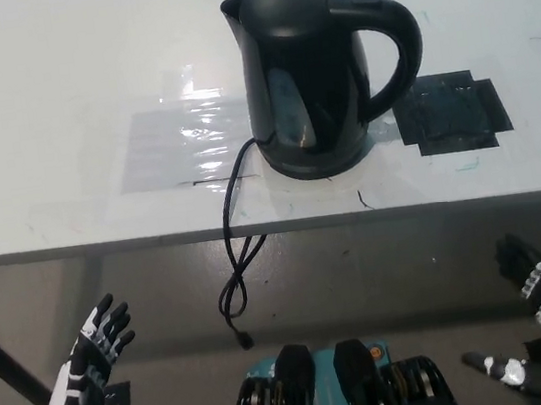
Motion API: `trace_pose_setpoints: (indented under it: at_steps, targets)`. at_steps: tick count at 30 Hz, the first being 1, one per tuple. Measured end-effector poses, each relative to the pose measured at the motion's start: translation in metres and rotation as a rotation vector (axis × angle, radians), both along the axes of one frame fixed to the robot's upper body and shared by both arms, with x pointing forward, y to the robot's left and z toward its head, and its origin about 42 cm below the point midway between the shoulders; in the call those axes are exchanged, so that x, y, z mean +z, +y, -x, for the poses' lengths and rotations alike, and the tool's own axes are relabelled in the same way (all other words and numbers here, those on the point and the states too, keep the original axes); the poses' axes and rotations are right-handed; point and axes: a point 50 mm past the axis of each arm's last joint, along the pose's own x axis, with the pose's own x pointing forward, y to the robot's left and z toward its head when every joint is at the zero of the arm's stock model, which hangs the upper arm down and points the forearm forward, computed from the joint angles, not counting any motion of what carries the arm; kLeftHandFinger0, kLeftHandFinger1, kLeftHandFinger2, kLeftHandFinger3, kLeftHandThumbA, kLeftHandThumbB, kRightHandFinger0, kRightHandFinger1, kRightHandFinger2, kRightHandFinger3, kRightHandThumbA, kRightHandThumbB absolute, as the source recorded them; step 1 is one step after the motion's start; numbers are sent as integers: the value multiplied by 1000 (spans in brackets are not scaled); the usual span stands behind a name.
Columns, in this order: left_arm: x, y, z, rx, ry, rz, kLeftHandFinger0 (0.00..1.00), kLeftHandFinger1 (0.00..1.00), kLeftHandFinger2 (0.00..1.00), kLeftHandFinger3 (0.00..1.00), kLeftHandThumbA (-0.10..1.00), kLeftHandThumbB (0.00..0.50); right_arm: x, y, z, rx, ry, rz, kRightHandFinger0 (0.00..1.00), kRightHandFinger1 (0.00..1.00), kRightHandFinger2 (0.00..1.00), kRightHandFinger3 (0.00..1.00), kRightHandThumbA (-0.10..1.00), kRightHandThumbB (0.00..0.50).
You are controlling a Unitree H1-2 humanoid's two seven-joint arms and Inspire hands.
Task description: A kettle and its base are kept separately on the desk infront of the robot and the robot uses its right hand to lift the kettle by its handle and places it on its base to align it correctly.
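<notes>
You get bright, even overhead light: glare streaks the clear tape patch [187, 144] on the bench [52, 82], the floor [362, 280] beneath sits dimmer, focus stays sharp.

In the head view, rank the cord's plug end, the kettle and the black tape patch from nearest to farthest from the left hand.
From the left hand, open at lower left:
1. Cord's plug end, hanging below the desk edge, to its right.
2. Kettle, on the desk, centre.
3. Black tape patch, on the desk right of the kettle.
</notes>
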Motion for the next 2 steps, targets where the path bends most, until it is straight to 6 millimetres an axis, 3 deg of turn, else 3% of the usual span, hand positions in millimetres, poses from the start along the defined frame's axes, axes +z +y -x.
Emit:
trace_pose_setpoints:
  at_steps: [2]
  targets:
    - [0,0,1,0,1,0,1000,1000,1000,1000,1000,137,-5,1,1,2,14,-1,1000,1000,1000,1000,1000,281]
